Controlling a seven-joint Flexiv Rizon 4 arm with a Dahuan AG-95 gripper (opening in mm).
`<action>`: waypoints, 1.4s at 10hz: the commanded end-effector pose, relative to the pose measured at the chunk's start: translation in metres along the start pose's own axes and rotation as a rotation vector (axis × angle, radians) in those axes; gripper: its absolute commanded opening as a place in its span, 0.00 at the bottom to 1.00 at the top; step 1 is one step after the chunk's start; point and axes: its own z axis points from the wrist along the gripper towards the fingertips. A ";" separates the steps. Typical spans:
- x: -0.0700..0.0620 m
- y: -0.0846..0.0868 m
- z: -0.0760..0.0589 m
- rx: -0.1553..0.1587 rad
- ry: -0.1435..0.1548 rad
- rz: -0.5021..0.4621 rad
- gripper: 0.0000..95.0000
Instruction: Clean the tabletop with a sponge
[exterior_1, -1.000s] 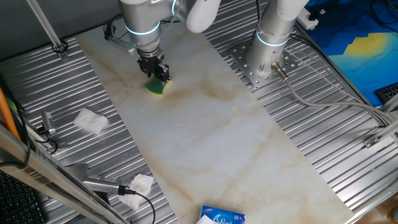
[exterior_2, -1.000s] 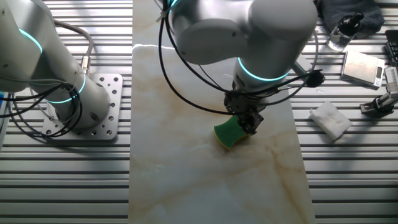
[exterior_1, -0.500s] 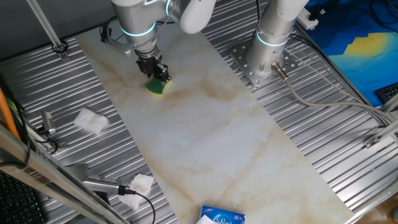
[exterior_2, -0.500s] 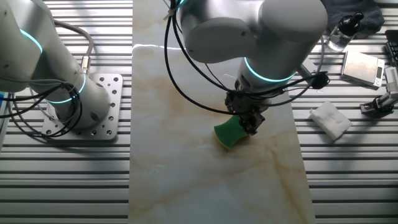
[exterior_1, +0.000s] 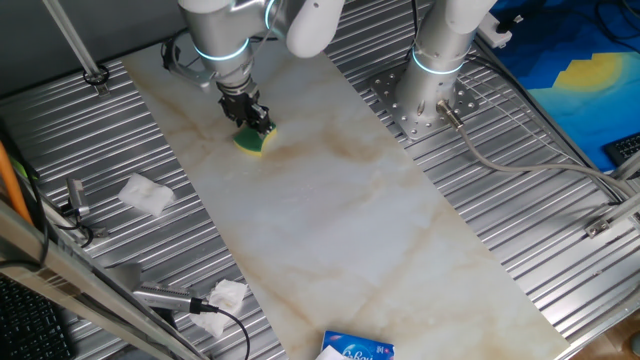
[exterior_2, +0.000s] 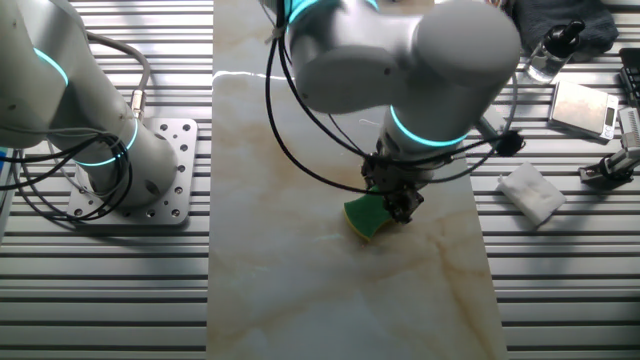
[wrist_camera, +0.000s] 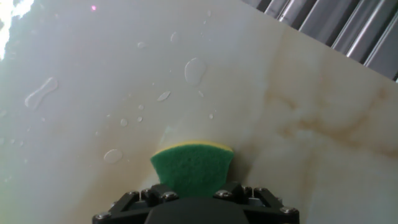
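Observation:
My gripper (exterior_1: 257, 122) is coming down over the sponge (exterior_1: 252, 141), a small yellow block with a green scouring layer, lying on the marble-look tabletop (exterior_1: 330, 210) near its far left end. In the other fixed view the gripper (exterior_2: 398, 201) comes down over the sponge (exterior_2: 366, 216) lying flat on the tabletop (exterior_2: 300, 290). In the hand view the sponge (wrist_camera: 193, 169) sticks out ahead of the jaws, green face up with a yellow edge at its tip. Several water drops (wrist_camera: 194, 70) lie on the tabletop (wrist_camera: 323, 93) ahead of it.
Crumpled white tissues (exterior_1: 147, 194) (exterior_1: 222, 297) lie on the ribbed metal to the left; another (exterior_2: 531, 190) shows in the other fixed view. A blue pack (exterior_1: 357, 349) sits at the slab's near end. A second arm's base (exterior_1: 428, 90) stands to the right.
The arm's upper part has shifted slightly left in one fixed view. The sponge stays in almost the same spot on the tabletop, not yet gripped.

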 end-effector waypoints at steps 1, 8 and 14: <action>0.002 0.001 0.003 -0.001 -0.003 -0.011 0.60; 0.006 0.003 0.018 0.009 -0.012 -0.058 0.80; 0.007 0.001 0.032 0.028 -0.030 -0.089 0.60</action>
